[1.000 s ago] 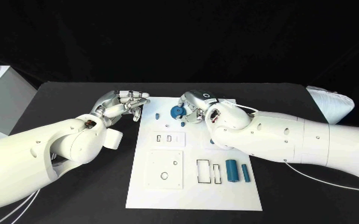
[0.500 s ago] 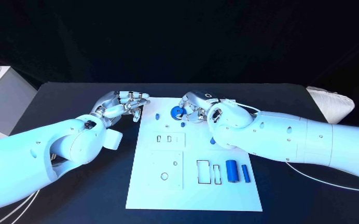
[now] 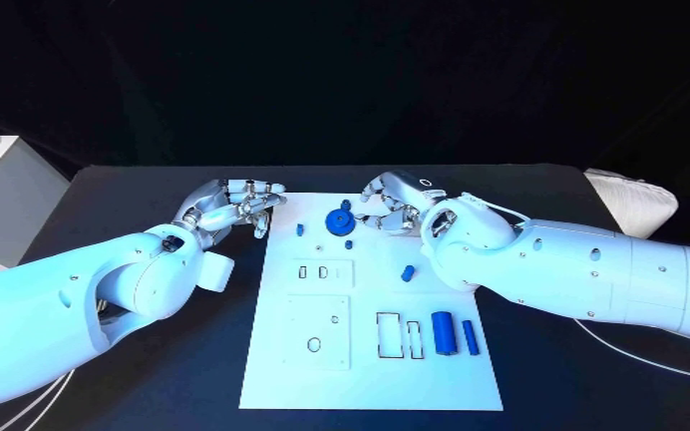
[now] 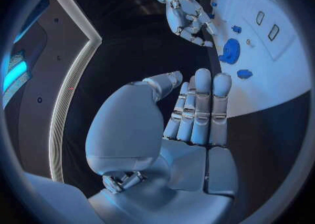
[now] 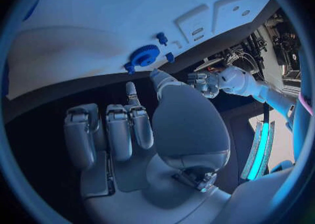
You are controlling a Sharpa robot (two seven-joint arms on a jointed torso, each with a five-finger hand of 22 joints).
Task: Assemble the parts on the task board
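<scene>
A: Looking at the right robot hand (image 3: 391, 198): fingers apart, holding nothing, blue gear (image 3: 341, 219) just beside its fingertips on the task board (image 3: 371, 371).

B: Yeah, I'd check the gear's seated flat. Left robot hand (image 3: 234, 203) is curled, empty, off the board edge.

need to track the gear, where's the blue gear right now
In the head view the blue gear sits on the task board near its far edge, just left of the right hand.

Lit bluish from above; bright on the task board (image 3: 371, 351), black beyond the bench (image 3: 172, 371). Fisheye-bent and dark-rimmed in both wrist views.
</scene>
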